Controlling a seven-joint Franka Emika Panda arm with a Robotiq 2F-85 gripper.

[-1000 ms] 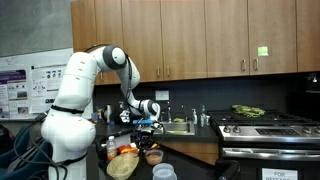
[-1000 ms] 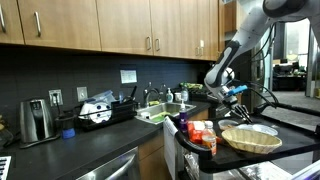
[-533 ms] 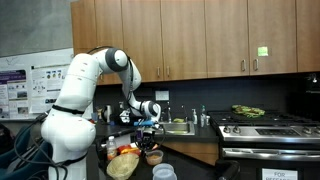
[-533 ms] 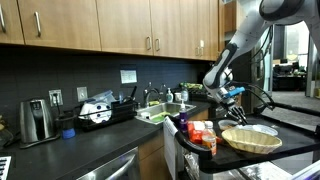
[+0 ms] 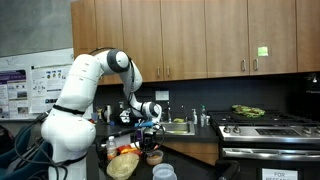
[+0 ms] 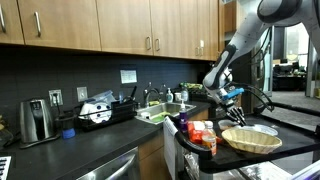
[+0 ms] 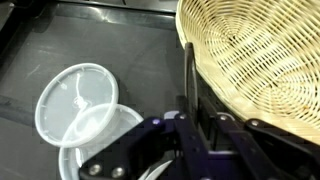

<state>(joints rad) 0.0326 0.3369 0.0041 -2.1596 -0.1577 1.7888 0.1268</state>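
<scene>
My gripper (image 7: pixel 192 78) comes in from the bottom of the wrist view with its dark fingers drawn close together, and I see a thin dark object between them. It hovers over the dark counter, just left of the rim of a woven wicker basket (image 7: pixel 258 52). To the left below it lie a round translucent plastic lid (image 7: pixel 72 95) and a clear tub (image 7: pixel 100 135). In both exterior views the gripper (image 5: pixel 147 123) (image 6: pixel 233 99) hangs beside the basket (image 5: pixel 124 164) (image 6: pixel 250 139).
A sink (image 6: pixel 163 115) with a faucet lies behind the gripper. Red packets (image 6: pixel 201 133) stand beside the basket. An electric kettle (image 6: pixel 37 120) and a dish rack (image 6: pixel 98 112) stand further along the counter. A stove (image 5: pixel 265 125) is off to the side.
</scene>
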